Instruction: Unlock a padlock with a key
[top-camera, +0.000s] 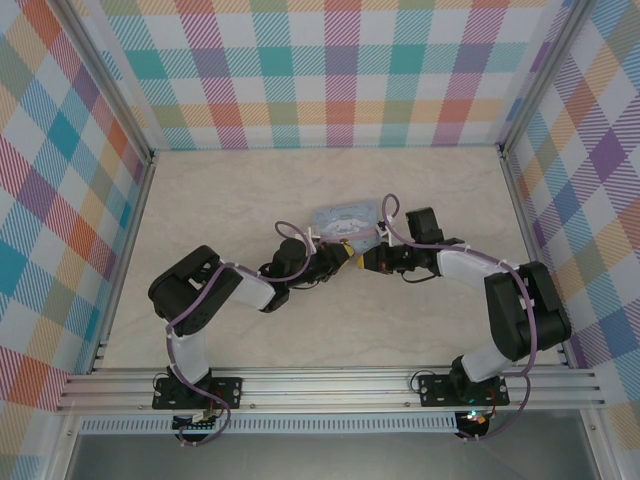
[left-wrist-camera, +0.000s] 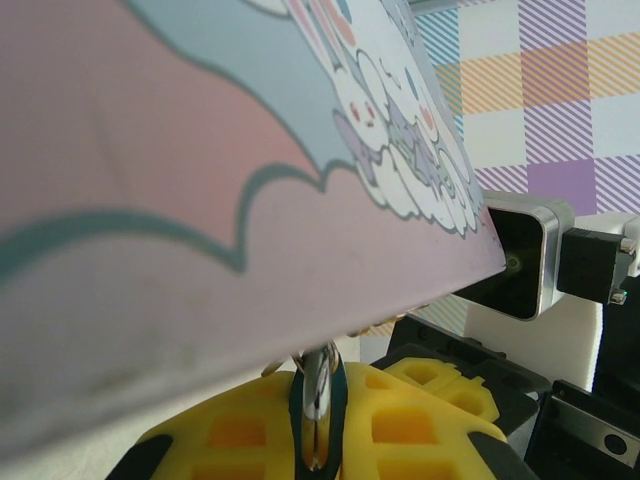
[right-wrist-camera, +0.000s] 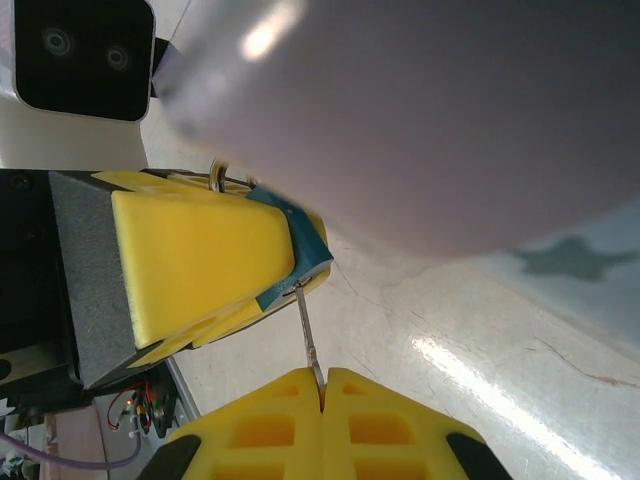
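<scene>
Clenched on the key (right-wrist-camera: 308, 335), the right hand (right-wrist-camera: 322, 385) sets its tip against the padlock (right-wrist-camera: 298, 250), which the left hand (left-wrist-camera: 318, 440) grips tight beneath the tin (left-wrist-camera: 200, 200), probably so it cannot swivel.

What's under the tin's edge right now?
Under the tin, the left gripper clamps the padlock; the right gripper holds the key, tip against its body. The tin's edge covers the padlock's top.

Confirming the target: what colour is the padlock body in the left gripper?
Blue padlock; clearest in the right wrist view.
</scene>
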